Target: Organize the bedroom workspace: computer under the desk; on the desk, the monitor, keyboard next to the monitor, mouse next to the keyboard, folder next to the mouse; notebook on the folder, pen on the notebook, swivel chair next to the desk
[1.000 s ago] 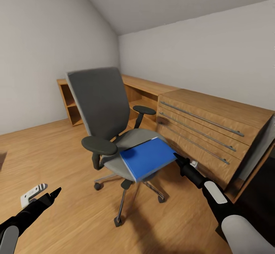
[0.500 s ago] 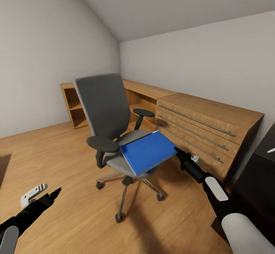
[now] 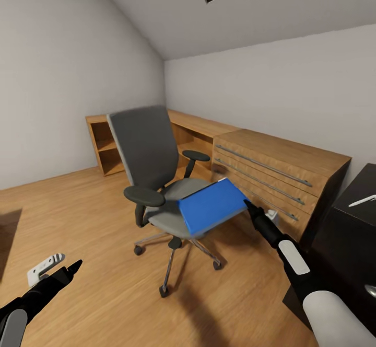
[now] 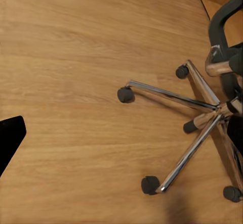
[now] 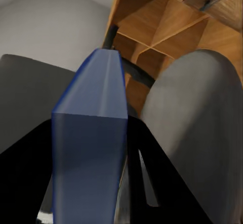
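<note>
The grey swivel chair (image 3: 143, 148) stands mid-room on its chrome base (image 4: 202, 117). The bright blue folder (image 3: 211, 207) hangs tilted over the seat's right side, and my right gripper (image 3: 249, 209) is shut on its right edge. In the right wrist view the folder (image 5: 91, 133) runs away from the camera between the black fingers, beside the grey seat (image 5: 202, 122). The black desk (image 3: 355, 227) shows at the right edge with the white pen (image 3: 363, 200) on it. My left gripper (image 3: 74, 267) hangs low over the floor, open, holding nothing.
A light wooden drawer unit (image 3: 277, 172) stands along the wall behind the chair, between the desk and a low wooden shelf (image 3: 104, 148). A small white piece is part of my left arm. Open wood floor lies left of the chair.
The view has tilted up and turned right, bringing the desk and pen in. My right gripper has drawn the folder rightward, farther off the seat. The left arm has held still.
</note>
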You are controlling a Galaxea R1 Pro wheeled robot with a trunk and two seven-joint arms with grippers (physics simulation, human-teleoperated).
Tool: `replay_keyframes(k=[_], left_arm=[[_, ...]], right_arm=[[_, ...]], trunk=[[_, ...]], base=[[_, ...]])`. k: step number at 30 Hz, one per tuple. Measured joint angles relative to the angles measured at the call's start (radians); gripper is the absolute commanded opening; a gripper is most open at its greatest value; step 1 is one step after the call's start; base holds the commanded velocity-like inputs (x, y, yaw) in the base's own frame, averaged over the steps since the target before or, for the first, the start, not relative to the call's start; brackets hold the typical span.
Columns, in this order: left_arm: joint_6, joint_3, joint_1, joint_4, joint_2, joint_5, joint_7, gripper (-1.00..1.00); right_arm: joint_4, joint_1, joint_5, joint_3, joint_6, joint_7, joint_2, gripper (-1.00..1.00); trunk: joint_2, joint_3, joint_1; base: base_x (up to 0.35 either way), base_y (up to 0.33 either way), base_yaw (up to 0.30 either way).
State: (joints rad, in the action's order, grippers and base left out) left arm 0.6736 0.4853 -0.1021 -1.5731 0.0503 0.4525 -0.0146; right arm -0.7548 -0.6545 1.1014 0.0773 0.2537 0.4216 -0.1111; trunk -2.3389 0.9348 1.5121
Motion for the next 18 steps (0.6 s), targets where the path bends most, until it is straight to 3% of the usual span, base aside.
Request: replay_keyframes(k=[7, 11, 13, 16, 18], left_arm=[[-0.001, -0.001, 0.0, 0.0, -0.001, 0.0, 0.001, 1.0], [-0.001, -0.001, 0.0, 0.002, -0.001, 0.0, 0.002, 1.0], [-0.001, -0.001, 0.0, 0.004, -0.001, 0.0, 0.002, 1.0], [-0.001, -0.005, 0.0, 0.013, -0.001, 0.0, 0.002, 1.0], [-0.001, -0.013, 0.0, 0.015, -0.001, 0.0, 0.002, 1.0]], right_arm=[[-0.013, 0.001, -0.02, 0.0, -0.038, -0.01, 0.0, -1.0], [-0.06, 0.002, -0.028, 0.001, -0.05, -0.089, 0.009, -1.0], [-0.099, 0.011, -0.046, 0.001, -0.075, -0.136, 0.017, -1.0], [-0.224, 0.08, -0.112, 0.001, -0.149, -0.219, 0.033, -1.0], [-0.334, 0.132, -0.15, 0.001, -0.195, -0.273, 0.058, -1.0]], trunk=[[0.049, -0.022, -0.027], [0.077, -0.034, -0.042], [0.091, -0.041, -0.05], [0.112, -0.05, -0.061], [0.126, -0.056, -0.069]], base=[[0.0, 0.0, 0.0], [0.0, 0.0, 0.0], [0.0, 0.0, 0.0], [0.0, 0.0, 0.0], [0.0, 0.0, 0.0]])
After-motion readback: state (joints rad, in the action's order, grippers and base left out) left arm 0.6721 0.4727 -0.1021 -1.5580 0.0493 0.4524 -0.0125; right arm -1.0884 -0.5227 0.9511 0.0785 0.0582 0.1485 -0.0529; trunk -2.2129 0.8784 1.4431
